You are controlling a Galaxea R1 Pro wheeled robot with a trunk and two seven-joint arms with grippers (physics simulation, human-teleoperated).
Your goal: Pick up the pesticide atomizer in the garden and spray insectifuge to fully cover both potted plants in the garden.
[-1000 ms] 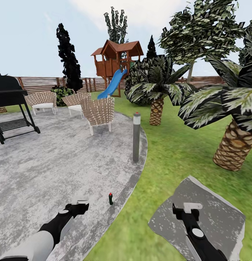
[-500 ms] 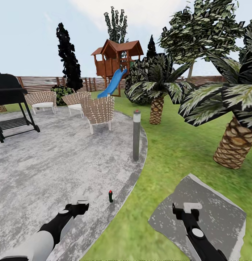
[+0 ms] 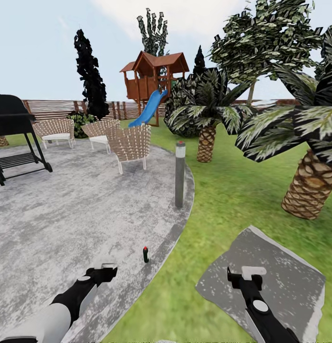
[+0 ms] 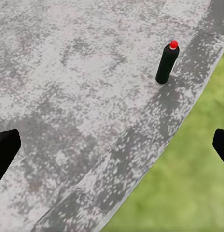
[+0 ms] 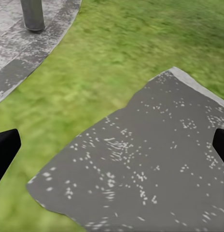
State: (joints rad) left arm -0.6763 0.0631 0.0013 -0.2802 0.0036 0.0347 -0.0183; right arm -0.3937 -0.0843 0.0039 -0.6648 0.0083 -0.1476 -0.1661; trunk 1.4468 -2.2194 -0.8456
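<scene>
The pesticide atomizer (image 3: 146,255), a small dark bottle with a red cap, stands upright near the curved edge of the paved patio (image 3: 66,209) in the garden. In the left wrist view the atomizer (image 4: 167,63) is some way ahead of my left gripper (image 4: 112,147), whose fingers are spread wide, open and empty. In the head view my left gripper (image 3: 106,266) hangs just left of the bottle, apart from it. My right gripper (image 3: 253,272) is open over a grey stepping slab (image 3: 280,281) on the lawn. The potted plants are out of view.
A grey bollard (image 3: 180,174) stands at the patio's edge beyond the bottle. Wicker chairs (image 3: 130,145) and a black grill (image 3: 13,136) sit farther back. Palms (image 3: 309,186) rise on the right lawn, and a playhouse with a blue slide (image 3: 149,107) stands by the fence.
The whole head view has shifted slightly upward, so the camera moved. Both grippers keep their places in the picture and stay open; the atomizer has not been touched.
</scene>
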